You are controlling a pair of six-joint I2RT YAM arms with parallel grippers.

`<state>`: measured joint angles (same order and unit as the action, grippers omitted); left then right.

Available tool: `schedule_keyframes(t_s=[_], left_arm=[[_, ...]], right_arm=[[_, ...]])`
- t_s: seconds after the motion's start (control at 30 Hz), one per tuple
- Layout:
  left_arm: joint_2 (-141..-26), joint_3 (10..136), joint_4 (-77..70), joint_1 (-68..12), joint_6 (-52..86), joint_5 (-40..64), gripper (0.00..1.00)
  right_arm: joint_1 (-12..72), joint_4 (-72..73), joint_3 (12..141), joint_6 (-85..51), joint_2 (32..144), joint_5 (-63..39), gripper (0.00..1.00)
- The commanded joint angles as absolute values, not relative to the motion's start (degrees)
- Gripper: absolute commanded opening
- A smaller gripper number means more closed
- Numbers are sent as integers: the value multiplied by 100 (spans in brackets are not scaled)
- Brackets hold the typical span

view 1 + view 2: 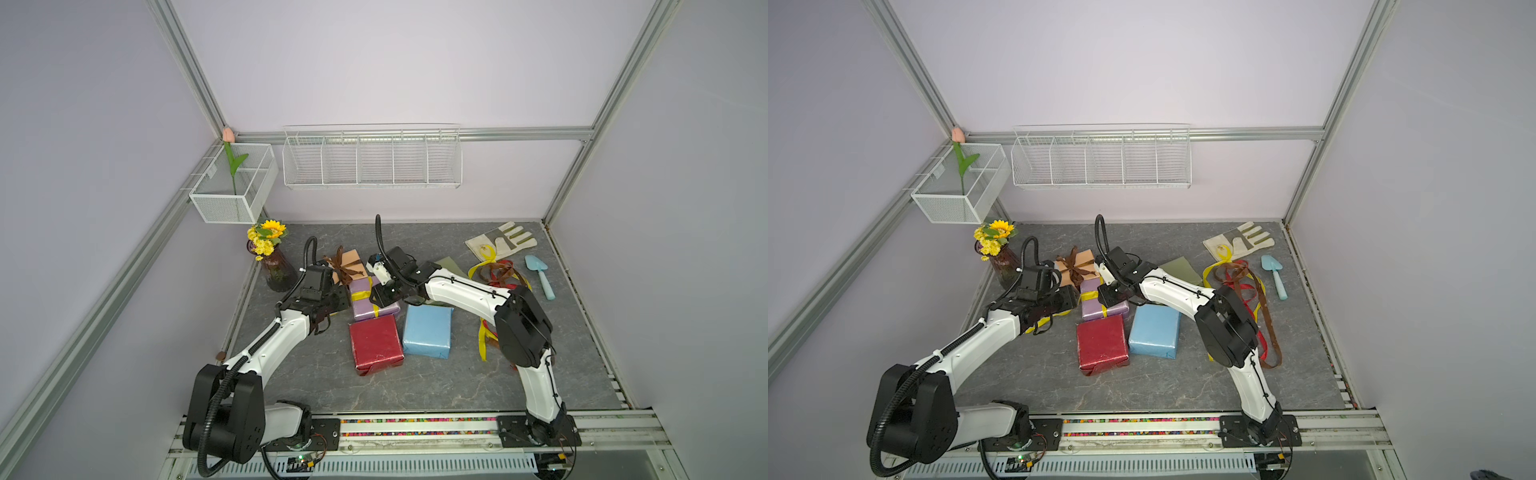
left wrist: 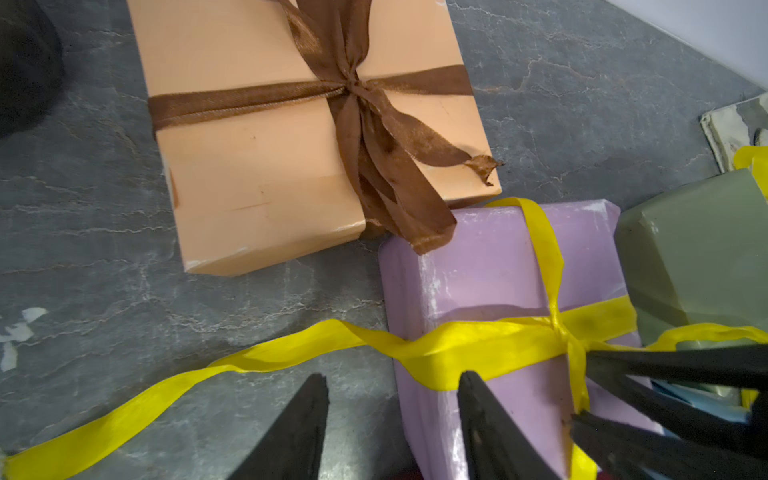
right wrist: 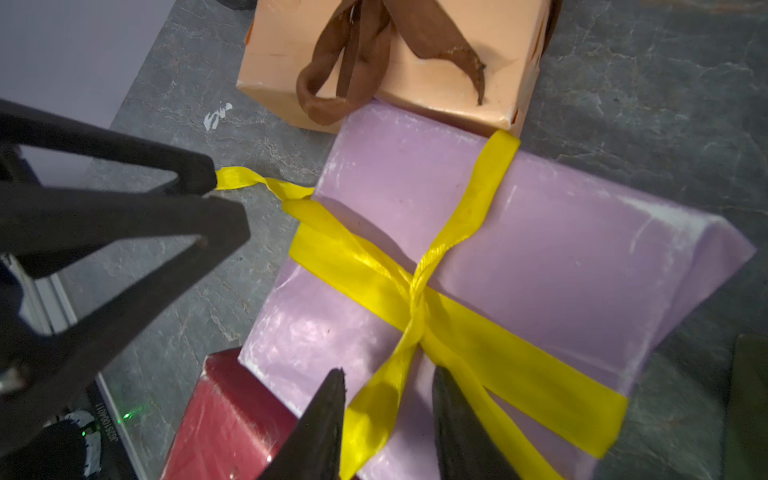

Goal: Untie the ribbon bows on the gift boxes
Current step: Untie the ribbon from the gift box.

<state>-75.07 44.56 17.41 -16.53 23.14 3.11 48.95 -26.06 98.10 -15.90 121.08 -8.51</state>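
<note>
As both my arms leaned in over the lilac box [image 1: 366, 305], it sat mid-table, one end against the tan-orange box [image 2: 257, 166] and a near corner touching the red box [image 1: 376, 345]. A yellow ribbon [image 3: 478, 345] wrapped it both ways and crossed in a tight twist on top. My right gripper [image 3: 388, 370] was down on that box, jaws partly apart, and look, one yellow strand ran from the twist straight between them; lilac paper showed in the gap beside it, so nothing was clamped. My left gripper [image 2: 395, 382] hung low just beside the box's edge, jaws apart too, holding nothing. One long yellow tail ran off the box and across the grey table [image 2: 83, 291], passing right by my left fingertips [image 2: 309, 403]. On the tan-orange box the brown bow [image 2: 353, 87] was tied, one loop drooping onto the lilac box's end. The light blue box [image 1: 428, 332] lay beside the red one, and the olive green box [image 2: 685, 257] sat just beside the lilac one. Off to my right, loose ribbons [image 1: 500, 272], yellow, red and brown, lay heaped near the glove [image 1: 500, 241].
</note>
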Motion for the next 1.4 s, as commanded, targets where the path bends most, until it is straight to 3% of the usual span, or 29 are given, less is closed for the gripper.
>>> schedule_keyframes(t_s=[0.0, 0.1, 0.3, 0.87, 1.37], left_arm=[[-7602, 4602, 1625, -1735, 2339, 345, 53], [-7706, 4678, 1760, -1872, 2319, 118, 53], [-7873, 4694, 1813, -2025, 2335, 30, 53], [-8152, 5311, 2038, -2043, 2396, 101, 52], [-8137, 5318, 2050, -2090, 2628, 922, 49]], right_arm=[[5013, -2808, 10023, -1323, 12338, -506, 36], [5063, -2886, 10106, -1206, 12410, -313, 30], [5071, -2773, 9842, -1183, 12106, -242, 7], [5145, -1224, 7519, -448, 10198, -1624, 7], [5243, -657, 6615, -667, 10047, -1644, 9]])
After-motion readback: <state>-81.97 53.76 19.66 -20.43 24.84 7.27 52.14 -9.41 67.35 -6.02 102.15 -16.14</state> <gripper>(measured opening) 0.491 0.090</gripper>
